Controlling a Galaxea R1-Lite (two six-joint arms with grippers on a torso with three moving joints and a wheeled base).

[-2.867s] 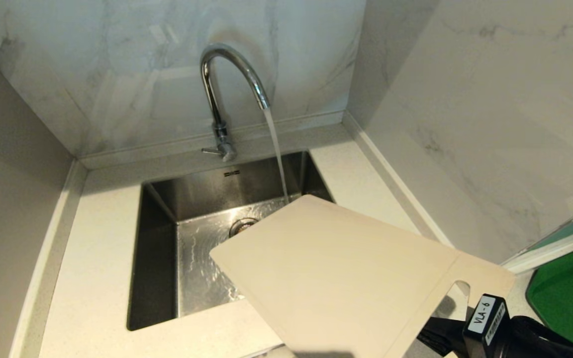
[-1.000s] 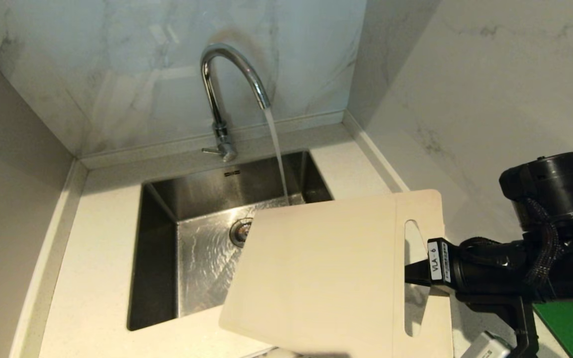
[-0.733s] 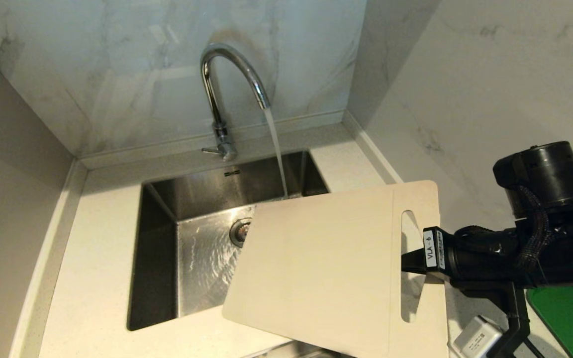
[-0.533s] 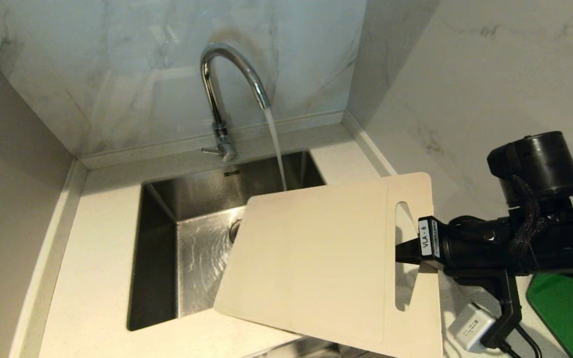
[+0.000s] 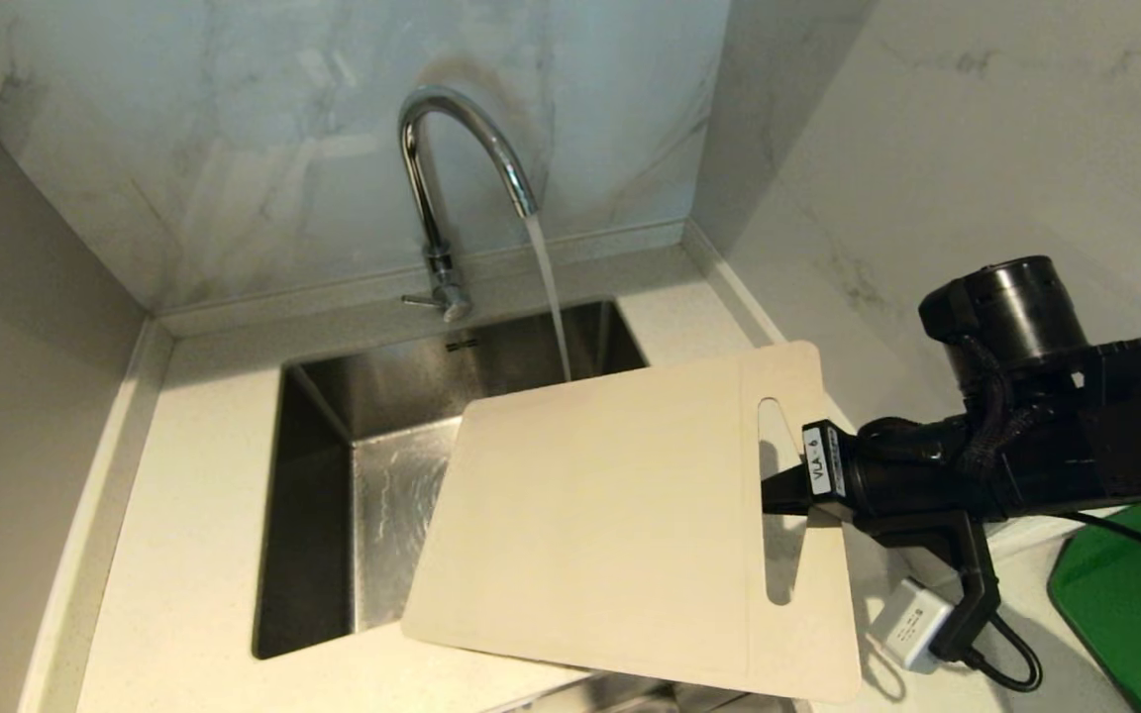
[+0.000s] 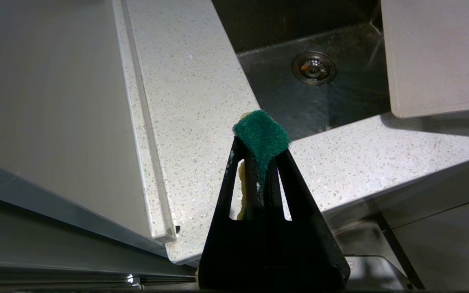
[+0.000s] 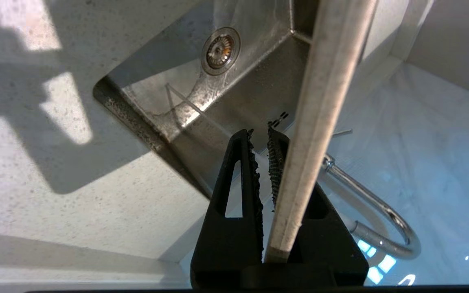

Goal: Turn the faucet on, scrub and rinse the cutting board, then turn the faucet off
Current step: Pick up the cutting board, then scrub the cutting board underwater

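Note:
The chrome faucet (image 5: pixel 452 178) stands behind the sink (image 5: pixel 318 515) and water runs from its spout, dropping out of sight behind the far edge of the cutting board (image 5: pixel 610 515). The pale beige board hangs tilted over the basin's right half. My right gripper (image 5: pixel 780 492) comes in from the right and is shut on the strip beside the handle slot. In the right wrist view the cutting board (image 7: pixel 320 114) shows edge-on at the right gripper (image 7: pixel 260 138), with the faucet (image 7: pixel 381 211) behind. My left gripper (image 6: pixel 261 142), parked by the counter's front edge, is shut on a green scouring sponge (image 6: pixel 262 132).
Marble walls close in the speckled counter (image 5: pixel 194 495) at the back and on the right. A dark green board (image 5: pixel 1125 594) lies at the far right. A small white box (image 5: pixel 912 624) is fixed on a bracket under my right arm. The drain (image 6: pixel 314 68) shows in the left wrist view.
My right arm has carried the cutting board left, further over the basin, so it now hides the drain in the head view. Water has kept running. The left arm has stayed still.

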